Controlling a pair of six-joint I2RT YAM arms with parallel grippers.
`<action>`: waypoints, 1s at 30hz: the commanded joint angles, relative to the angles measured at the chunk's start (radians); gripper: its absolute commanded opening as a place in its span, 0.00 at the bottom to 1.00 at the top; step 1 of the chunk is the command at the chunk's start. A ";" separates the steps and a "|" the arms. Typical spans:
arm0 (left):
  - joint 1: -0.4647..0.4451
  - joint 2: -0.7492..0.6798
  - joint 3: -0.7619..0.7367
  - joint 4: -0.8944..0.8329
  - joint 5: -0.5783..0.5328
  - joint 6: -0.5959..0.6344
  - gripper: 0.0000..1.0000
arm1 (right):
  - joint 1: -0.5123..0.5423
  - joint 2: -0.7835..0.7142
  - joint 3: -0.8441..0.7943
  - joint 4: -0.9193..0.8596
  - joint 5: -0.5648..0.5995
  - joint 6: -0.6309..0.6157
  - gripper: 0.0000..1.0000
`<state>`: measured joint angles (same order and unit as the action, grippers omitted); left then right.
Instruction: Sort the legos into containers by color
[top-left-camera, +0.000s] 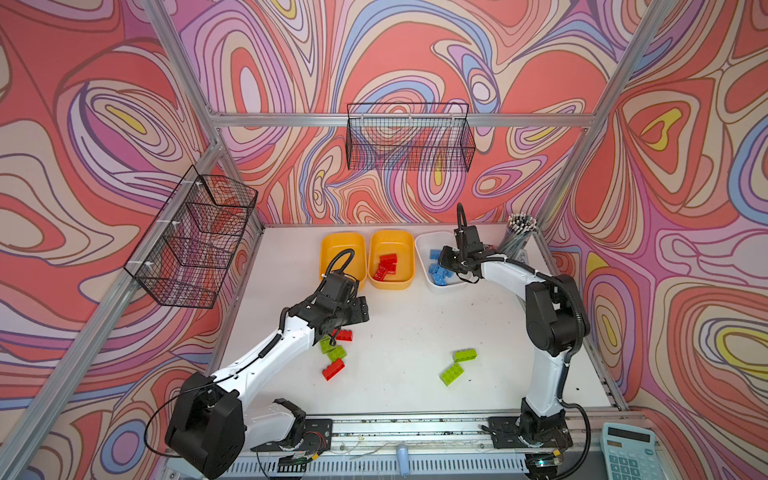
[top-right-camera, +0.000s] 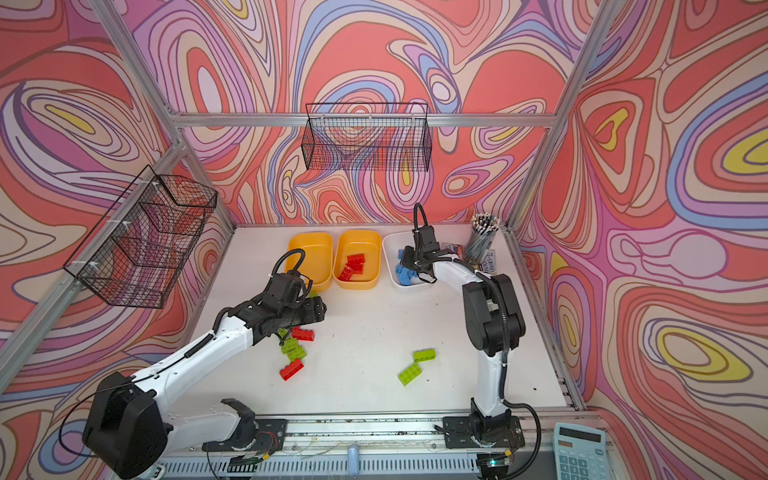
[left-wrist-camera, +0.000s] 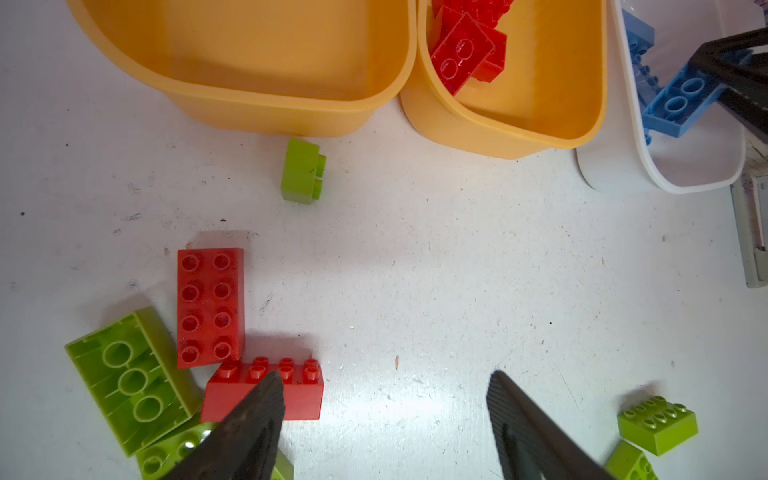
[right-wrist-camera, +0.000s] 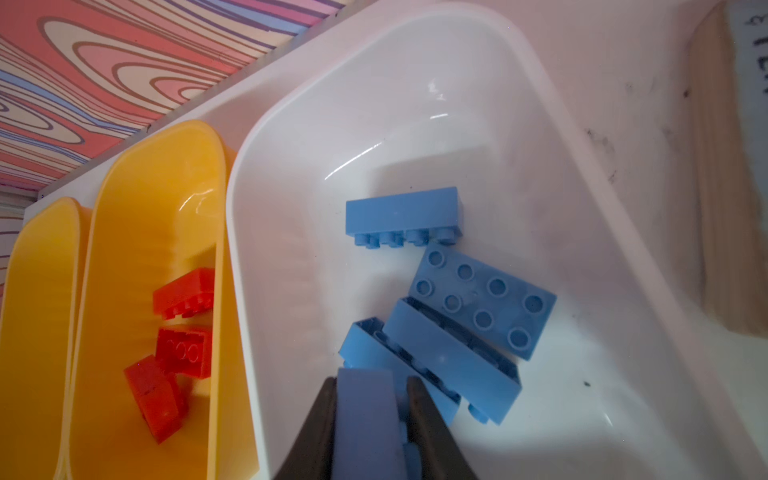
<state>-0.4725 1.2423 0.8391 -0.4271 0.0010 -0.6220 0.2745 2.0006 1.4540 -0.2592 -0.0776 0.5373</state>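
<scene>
Three containers stand in a row at the back. The left yellow tub holds nothing. The middle yellow tub holds red legos. Over the white tub and its blue legos, my right gripper is shut on a blue lego. My left gripper hangs open above bare table, one finger beside a red lego lying on its side. Another red lego and a green one lie close by. A small green lego lies before the empty tub. Two green legos lie at mid-right.
Black wire baskets hang on the left wall and the back wall. A cup of pencils stands at the back right corner beside the white tub. A calculator lies off the table's front right.
</scene>
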 joint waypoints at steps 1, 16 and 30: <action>0.019 -0.003 -0.015 -0.045 -0.022 -0.008 0.80 | -0.009 0.019 0.048 -0.024 0.042 -0.042 0.42; 0.138 0.151 -0.004 -0.042 -0.039 0.018 0.80 | 0.001 -0.287 -0.102 -0.097 -0.024 -0.106 0.95; 0.168 0.336 0.065 -0.025 -0.104 0.062 0.66 | 0.006 -0.554 -0.264 -0.207 -0.014 -0.142 0.98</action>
<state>-0.3077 1.5505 0.8703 -0.4408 -0.0658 -0.5793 0.2771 1.4769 1.1992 -0.4313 -0.1017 0.4168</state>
